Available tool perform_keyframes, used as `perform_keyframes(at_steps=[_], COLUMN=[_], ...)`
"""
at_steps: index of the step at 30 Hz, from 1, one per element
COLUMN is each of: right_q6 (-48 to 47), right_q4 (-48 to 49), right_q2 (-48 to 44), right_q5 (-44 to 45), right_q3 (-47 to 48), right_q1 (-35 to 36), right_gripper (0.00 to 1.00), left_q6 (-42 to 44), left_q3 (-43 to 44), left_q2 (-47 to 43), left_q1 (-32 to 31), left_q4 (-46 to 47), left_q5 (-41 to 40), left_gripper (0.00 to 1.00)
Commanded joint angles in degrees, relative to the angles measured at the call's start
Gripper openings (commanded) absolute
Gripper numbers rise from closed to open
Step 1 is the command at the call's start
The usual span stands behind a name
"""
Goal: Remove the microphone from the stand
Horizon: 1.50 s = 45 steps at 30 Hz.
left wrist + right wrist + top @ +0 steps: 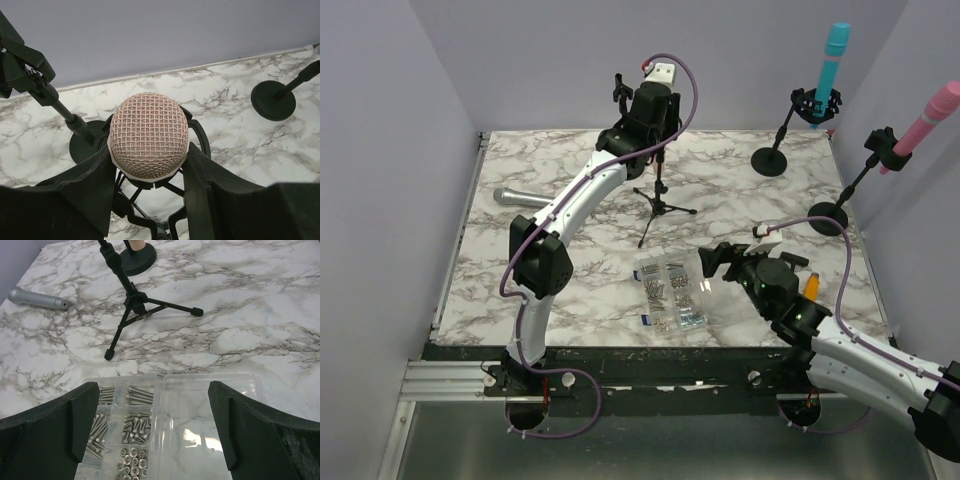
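A microphone [148, 132] with a peach mesh head sits upright in the black shock mount [197, 135] of a tripod stand [660, 200] at the table's middle back. My left gripper [645, 100] is above the stand. In the left wrist view its gripper [150, 152] has both fingers [200, 180] pressed against the sides of the microphone head. In the top view the microphone is hidden under this gripper. My right gripper [715, 262] is open and empty, low over a clear screw box [170, 430], far from the stand [130, 300].
A silver microphone [520, 197] lies on the table at the left. A teal microphone [832, 55] and a pink one [920, 125] stand in round-base stands at the back right. An empty clip stand [40, 85] is close beside the left gripper. The screw box [670, 295] lies front centre.
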Motion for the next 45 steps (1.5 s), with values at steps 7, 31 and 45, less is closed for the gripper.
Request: perform_keyframes(at_steps=[7,31,45], right_q6=[-0.19,-0.31,-0.22], right_q4=[2.37,2.47,2.63], right_q2=[2.76,3.10,3.60], right_q5=[0.85,1.37,0.79], right_q3=[-0.50,-0.85,-0.85], right_q1=[0.35,0.36,0.34], right_gripper=[1.00,1.00,1.00], left_q6=[7.76,3.85,-2.66], left_q3=[0.44,-2.26,-1.91], left_q2=[-6.54,-7.77,-7.77], left_q1=[-1.76,-1.99,0.25], left_q4=[2.02,1.55,-1.75], left_q5=[-1.11,1.07,5.30], left_gripper=[0.00,0.00,0.65])
